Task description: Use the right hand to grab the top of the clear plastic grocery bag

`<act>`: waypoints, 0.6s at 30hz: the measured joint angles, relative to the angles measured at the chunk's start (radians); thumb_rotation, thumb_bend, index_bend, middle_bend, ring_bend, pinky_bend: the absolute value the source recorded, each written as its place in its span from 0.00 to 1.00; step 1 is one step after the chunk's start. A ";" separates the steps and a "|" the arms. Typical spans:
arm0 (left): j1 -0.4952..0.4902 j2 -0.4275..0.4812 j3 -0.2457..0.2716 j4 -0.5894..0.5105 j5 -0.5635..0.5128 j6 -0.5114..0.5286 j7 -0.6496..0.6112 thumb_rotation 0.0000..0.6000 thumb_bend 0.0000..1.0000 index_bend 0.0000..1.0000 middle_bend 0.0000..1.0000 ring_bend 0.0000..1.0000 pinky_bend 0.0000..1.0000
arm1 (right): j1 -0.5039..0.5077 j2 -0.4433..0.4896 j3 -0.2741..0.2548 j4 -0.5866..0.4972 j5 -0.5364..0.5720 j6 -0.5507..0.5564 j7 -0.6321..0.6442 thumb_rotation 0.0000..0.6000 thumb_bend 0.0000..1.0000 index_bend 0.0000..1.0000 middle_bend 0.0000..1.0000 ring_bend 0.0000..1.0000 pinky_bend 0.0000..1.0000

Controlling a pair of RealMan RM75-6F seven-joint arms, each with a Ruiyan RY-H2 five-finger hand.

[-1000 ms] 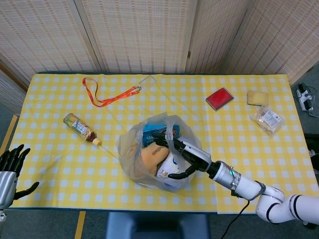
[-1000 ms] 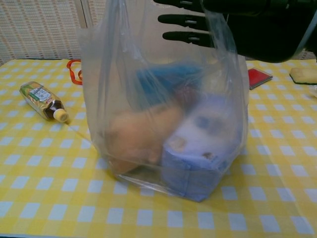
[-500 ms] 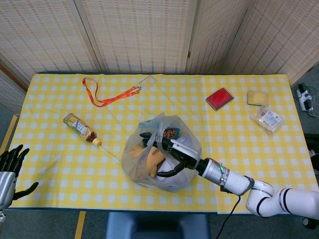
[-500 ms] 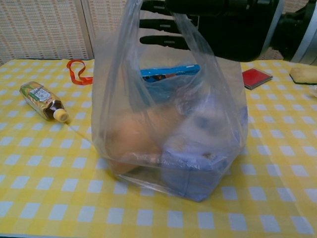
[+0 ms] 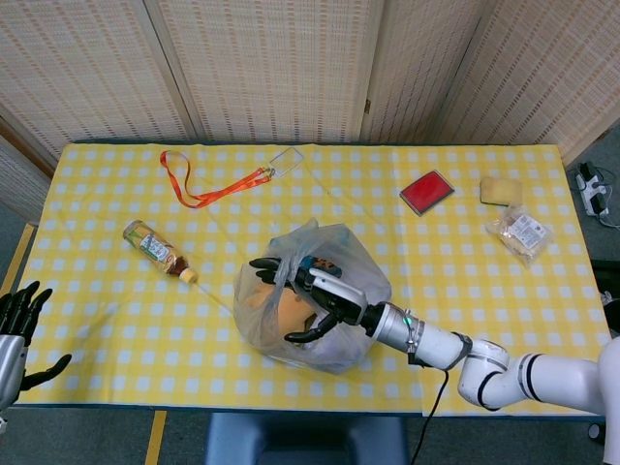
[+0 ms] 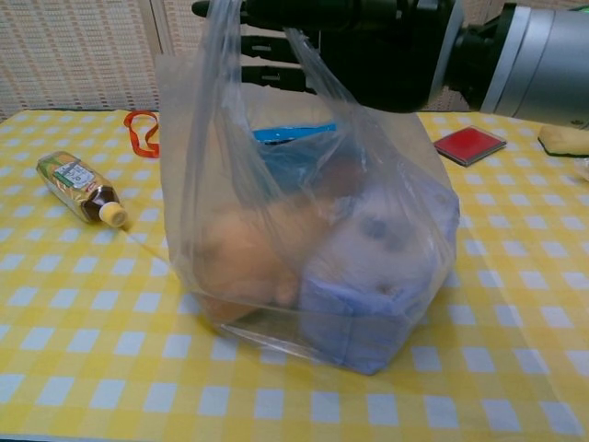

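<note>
- Right hand (image 5: 308,298) is at the top of the bag (image 5: 334,325), fingers spread through the handles (no firm grip that I can tell).
- Bag stands mid-table, upright because it is full.
- Left hand (image 5: 17,329) is open, idle, off the table's edge.

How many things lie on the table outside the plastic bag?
5: a bottle at the left, an orange strap behind it, a red case, a yellow block and a wrapped snack at the right.

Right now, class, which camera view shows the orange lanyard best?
The head view: the whole orange lanyard lies looped on the table near its far edge. The chest view shows only a small orange piece beside the plastic bag.
</note>
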 measured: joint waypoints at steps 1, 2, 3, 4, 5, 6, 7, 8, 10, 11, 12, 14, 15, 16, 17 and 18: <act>0.000 0.000 0.000 0.000 0.001 0.000 -0.001 1.00 0.21 0.00 0.02 0.00 0.00 | 0.002 -0.007 0.000 0.008 -0.002 0.004 0.004 1.00 0.26 0.00 0.00 0.02 0.00; 0.000 0.001 0.001 0.000 0.002 0.000 -0.002 1.00 0.21 0.00 0.02 0.00 0.00 | 0.005 -0.015 0.000 0.018 -0.006 0.009 0.012 1.00 0.26 0.00 0.00 0.02 0.00; 0.000 0.001 0.001 0.000 0.002 -0.001 -0.002 1.00 0.21 0.00 0.02 0.00 0.00 | 0.008 -0.021 0.001 0.026 -0.008 0.014 0.017 1.00 0.26 0.00 0.00 0.02 0.00; 0.000 0.001 0.002 0.000 0.003 -0.001 -0.003 1.00 0.21 0.00 0.02 0.00 0.00 | 0.010 -0.027 0.001 0.034 -0.010 0.019 0.023 1.00 0.26 0.00 0.00 0.02 0.00; 0.000 0.001 0.002 0.000 0.004 -0.002 -0.003 1.00 0.21 0.00 0.02 0.00 0.00 | 0.014 -0.034 0.002 0.045 -0.013 0.026 0.031 1.00 0.26 0.00 0.00 0.02 0.00; 0.000 0.001 0.003 0.000 0.004 -0.002 -0.004 1.00 0.21 0.00 0.02 0.00 0.00 | 0.016 -0.039 0.003 0.053 -0.015 0.031 0.039 1.00 0.26 0.00 0.00 0.02 0.00; 0.000 0.002 0.003 0.000 0.005 -0.002 -0.004 1.00 0.21 0.00 0.02 0.00 0.00 | 0.019 -0.044 0.005 0.060 -0.016 0.036 0.046 1.00 0.26 0.00 0.00 0.02 0.00; 0.000 0.002 0.003 0.000 0.005 -0.002 -0.005 1.00 0.21 0.00 0.02 0.00 0.00 | 0.022 -0.050 0.006 0.070 -0.018 0.043 0.057 1.00 0.26 0.00 0.00 0.03 0.00; 0.001 0.002 0.002 0.000 0.005 0.000 -0.005 1.00 0.21 0.00 0.02 0.00 0.00 | 0.028 -0.059 0.009 0.083 -0.020 0.053 0.074 1.00 0.26 0.00 0.00 0.03 0.00; 0.002 0.003 0.002 0.000 0.004 0.002 -0.006 1.00 0.21 0.00 0.02 0.00 0.00 | 0.032 -0.066 0.010 0.093 -0.021 0.058 0.084 1.00 0.26 0.00 0.00 0.04 0.00; 0.003 0.003 0.002 0.000 0.004 0.003 -0.006 1.00 0.21 0.00 0.02 0.00 0.00 | 0.036 -0.072 0.011 0.101 -0.022 0.060 0.092 1.00 0.26 0.00 0.00 0.04 0.00; 0.004 0.004 0.001 0.000 0.004 0.006 -0.007 1.00 0.21 0.00 0.02 0.00 0.00 | 0.044 -0.083 0.011 0.119 -0.024 0.064 0.111 1.00 0.26 0.00 0.00 0.05 0.00; 0.004 0.004 0.001 0.000 0.005 0.007 -0.008 1.00 0.21 0.00 0.02 0.00 0.00 | 0.048 -0.089 0.011 0.127 -0.024 0.064 0.121 1.00 0.26 0.00 0.00 0.06 0.00; 0.005 0.004 0.000 0.000 0.005 0.007 -0.008 1.00 0.21 0.00 0.02 0.00 0.00 | 0.052 -0.094 0.012 0.134 -0.025 0.066 0.131 1.00 0.26 0.00 0.00 0.06 0.00; 0.005 0.004 0.000 0.000 0.004 0.006 -0.009 1.00 0.21 0.00 0.02 0.00 0.00 | 0.057 -0.102 0.012 0.146 -0.026 0.067 0.148 1.00 0.26 0.00 0.00 0.07 0.00; 0.004 0.004 0.000 0.000 0.004 0.005 -0.010 1.00 0.21 0.00 0.02 0.00 0.00 | 0.062 -0.109 0.012 0.157 -0.027 0.068 0.161 1.00 0.26 0.00 0.00 0.07 0.00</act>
